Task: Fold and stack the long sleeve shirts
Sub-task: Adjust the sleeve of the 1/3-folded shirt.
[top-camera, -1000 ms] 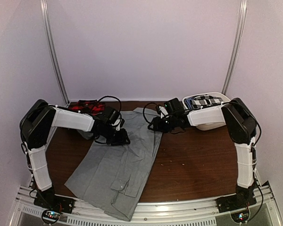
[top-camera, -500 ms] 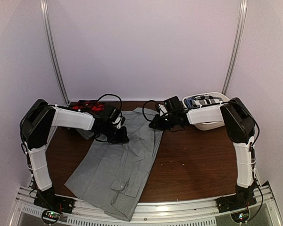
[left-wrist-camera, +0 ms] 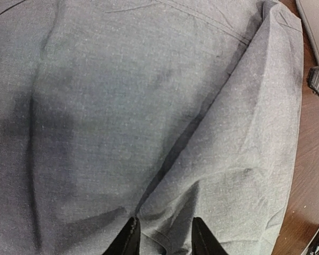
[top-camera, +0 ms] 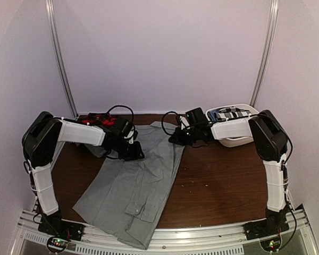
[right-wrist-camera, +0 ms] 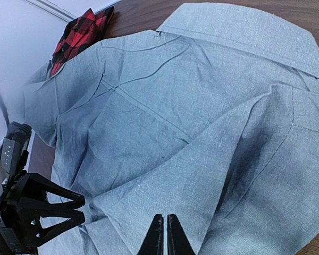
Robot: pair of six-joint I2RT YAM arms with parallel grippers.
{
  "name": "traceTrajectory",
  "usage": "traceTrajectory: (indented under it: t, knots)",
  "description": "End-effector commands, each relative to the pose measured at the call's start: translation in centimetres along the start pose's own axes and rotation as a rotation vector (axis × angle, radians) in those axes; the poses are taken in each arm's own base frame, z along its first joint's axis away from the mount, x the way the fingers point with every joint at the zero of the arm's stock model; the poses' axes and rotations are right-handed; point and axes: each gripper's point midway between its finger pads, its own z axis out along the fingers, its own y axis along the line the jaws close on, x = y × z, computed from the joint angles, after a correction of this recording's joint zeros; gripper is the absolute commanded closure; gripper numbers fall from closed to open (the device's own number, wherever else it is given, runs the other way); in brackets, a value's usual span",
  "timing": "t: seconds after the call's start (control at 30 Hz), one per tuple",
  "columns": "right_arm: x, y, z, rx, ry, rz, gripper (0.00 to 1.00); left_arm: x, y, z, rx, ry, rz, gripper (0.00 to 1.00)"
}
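**A:** What do we have at the left?

**B:** The plaid shirt point(top-camera: 95, 120) sits bunched in the far left corner of the table point(top-camera: 218, 180). We take it to be parked there so the middle is free for folding.

**A:** And our left claw point(left-wrist-camera: 165, 239)?

**B:** It is low over the grey shirt's point(top-camera: 138, 186) left shoulder area. The jaws stand apart with a ridge of cloth running up between the tips, but nothing is clamped. We judge it is set to take that ridge.

**A:** Where does the grey shirt lie?

**B:** Spread flat and slanted across the middle of the table. The collar is at the far side and the lower end reaches the near edge. That leaves both upper corners within our reach.

**A:** The right claw point(right-wrist-camera: 165, 236)?

**B:** It is down at the shirt's far right edge, opposite the left one, with the tips closed together just above the cloth. We cannot see whether a pinch of fabric is caught between them. One claw at each side suggests we mean to lift or fold the top across evenly.

**A:** Further right?

**B:** A white bin point(top-camera: 234, 142) holding checked cloth, apart from the shirt.
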Motion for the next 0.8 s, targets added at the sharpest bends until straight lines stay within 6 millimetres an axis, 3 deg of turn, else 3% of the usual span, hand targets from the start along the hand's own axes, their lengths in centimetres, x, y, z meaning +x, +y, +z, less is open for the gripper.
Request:
traceTrajectory:
  t: [0.0, 0.57, 0.77]
  knots:
    - [-1.1, 0.4, 0.1, -0.022, -0.027, -0.003, 0.95, 0.0, -0.1, 0.7, 0.026, 0.007, 0.002, 0.64]
    - [-0.9, 0.3, 0.2, -0.026, -0.023, 0.001, 0.94, 1.9, -1.2, -0.2, 0.065, 0.04, -0.022, 0.63]
    - [-0.9, 0.4, 0.2, -0.029, -0.022, 0.001, 0.95, 1.4, -1.8, -0.4, 0.085, 0.027, -0.019, 0.77]
